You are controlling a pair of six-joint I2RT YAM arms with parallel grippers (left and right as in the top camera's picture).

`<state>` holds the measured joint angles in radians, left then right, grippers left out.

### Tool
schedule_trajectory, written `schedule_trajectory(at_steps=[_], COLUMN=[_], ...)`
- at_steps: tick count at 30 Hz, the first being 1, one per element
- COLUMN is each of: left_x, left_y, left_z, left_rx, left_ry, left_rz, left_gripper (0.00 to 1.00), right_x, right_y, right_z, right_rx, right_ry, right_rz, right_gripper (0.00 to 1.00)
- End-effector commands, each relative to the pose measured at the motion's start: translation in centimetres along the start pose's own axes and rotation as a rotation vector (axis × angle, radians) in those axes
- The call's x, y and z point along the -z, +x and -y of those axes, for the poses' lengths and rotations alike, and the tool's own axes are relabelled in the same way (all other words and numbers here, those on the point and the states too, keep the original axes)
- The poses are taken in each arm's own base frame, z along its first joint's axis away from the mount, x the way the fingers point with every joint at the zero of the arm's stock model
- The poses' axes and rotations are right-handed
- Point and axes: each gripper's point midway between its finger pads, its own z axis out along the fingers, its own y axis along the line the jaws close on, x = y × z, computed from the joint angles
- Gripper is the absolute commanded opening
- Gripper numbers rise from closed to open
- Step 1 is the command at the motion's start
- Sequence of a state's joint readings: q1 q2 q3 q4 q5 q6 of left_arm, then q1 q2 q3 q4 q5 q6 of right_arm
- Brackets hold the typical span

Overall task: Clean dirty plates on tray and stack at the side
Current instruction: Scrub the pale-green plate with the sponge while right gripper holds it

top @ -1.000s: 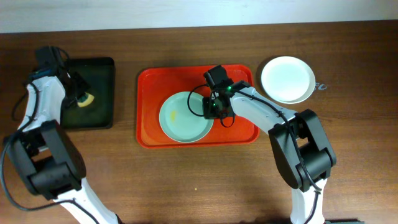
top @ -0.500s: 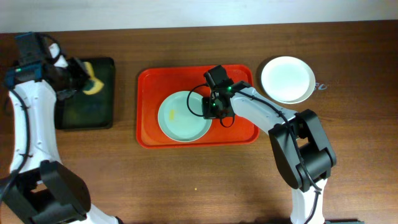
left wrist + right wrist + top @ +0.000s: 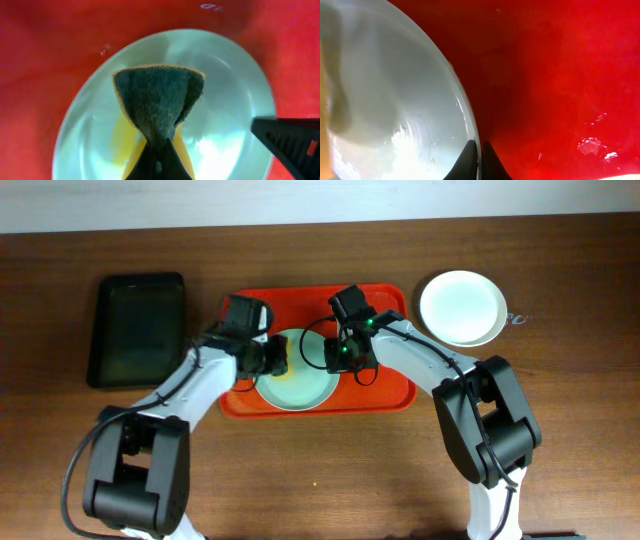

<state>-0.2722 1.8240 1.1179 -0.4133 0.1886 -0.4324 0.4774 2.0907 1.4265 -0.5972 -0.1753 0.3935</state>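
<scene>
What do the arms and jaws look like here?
Left arm and right arm: white link shells, black joints, loose black cables. Wrist heads and slim tapered jaws are black. Green light glows at the right wrist.

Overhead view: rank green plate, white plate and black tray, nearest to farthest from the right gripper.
1. Green plate, rim in the right gripper, on the orange tray.
2. White plate, beside that tray.
3. Black tray, on the opposite side.

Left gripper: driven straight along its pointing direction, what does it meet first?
The left gripper, shut on the sponge, would press it into the mint-green plate; depth unclear, may already touch.
</scene>
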Motion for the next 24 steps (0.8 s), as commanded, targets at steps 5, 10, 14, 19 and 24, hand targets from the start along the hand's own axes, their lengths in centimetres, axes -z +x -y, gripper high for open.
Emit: schedule_trajectory(at_steps=[5, 10, 14, 19, 24], left_x=[-1.1, 0.9, 3.5, 0.9, -4.6], left_y=[0.5, -1.5, -3.1, -0.6, 2.0], left_z=[-0.8, -4.9, 3.4, 4.2, -0.6], left_rx=[0.034, 0.003, -0.001, 0.065, 0.059], left_ry=[-0.088, -0.332, 0.065, 0.079, -0.141], left_rz=[0.055, 0.149, 0.14, 0.039, -0.031], left_gripper=[0.0, 0.0, 0.0, 0.0, 0.0], right_x=[-0.9, -0.9, -0.9, -0.9, -0.9], right_y=[1.6, 1.9, 1.8, 1.6, 1.5], right_z=[0.7, 0.8, 0.8, 0.7, 0.7], right_rx=[0.005, 0.004, 0.004, 0.006, 0.006], right_ry=[0.022, 0.026, 0.025, 0.02, 0.02], right_rz=[-0.049, -0.059, -0.056, -0.045, -0.045], right_gripper=[0.04, 0.04, 0.04, 0.04, 0.04])
